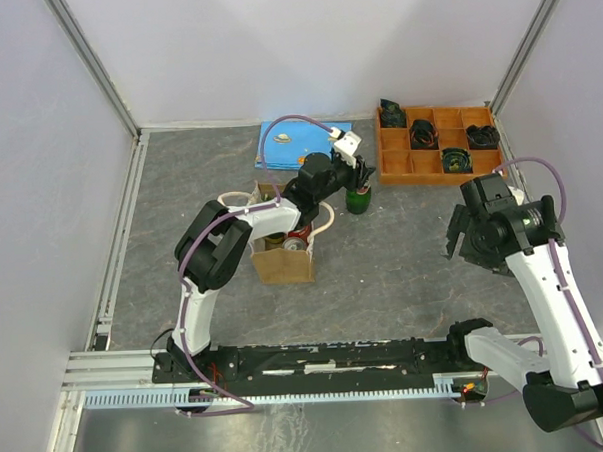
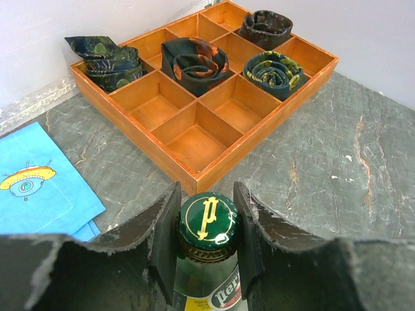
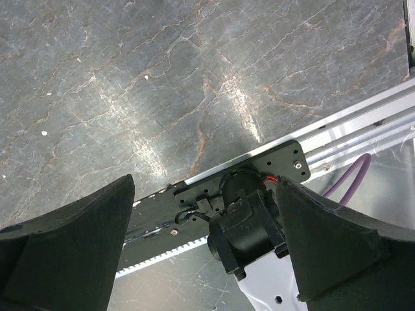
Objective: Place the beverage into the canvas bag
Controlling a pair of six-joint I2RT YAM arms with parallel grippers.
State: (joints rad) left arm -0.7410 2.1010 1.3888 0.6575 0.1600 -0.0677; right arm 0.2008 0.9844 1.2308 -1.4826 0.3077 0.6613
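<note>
Tan-brown fabric marks the canvas bag (image 1: 283, 259), upright on the grey marbled surface (image 1: 404, 272) left of centre. Its cream handles (image 1: 326, 223) loop out at the sides, and something red and silver shows in its open top. The left arm arches over it.

Behind the bag, against the far wall, lies a blue cloth (image 1: 290, 144) with a small yellow saucer print.

Right of the bag and a little farther back, the left hand (image 1: 359, 179) pinches the beverage (image 1: 358, 199), a green glass bottle. In the left wrist view the two dark fingers (image 2: 165, 236) press on either side of its green cap, which bears a gold emblem. The bottle is outside the bag, upright, close to the near left corner of the orange compartment tray (image 1: 420, 179). Whether it is touching the surface I cannot tell.

Four of the tray's cells hold rolled dark patterned ties (image 2: 196, 63).

Farthest right, the right hand (image 1: 460, 241) hangs above bare surface, well apart from everything, its fingers spread wide around nothing.
</note>
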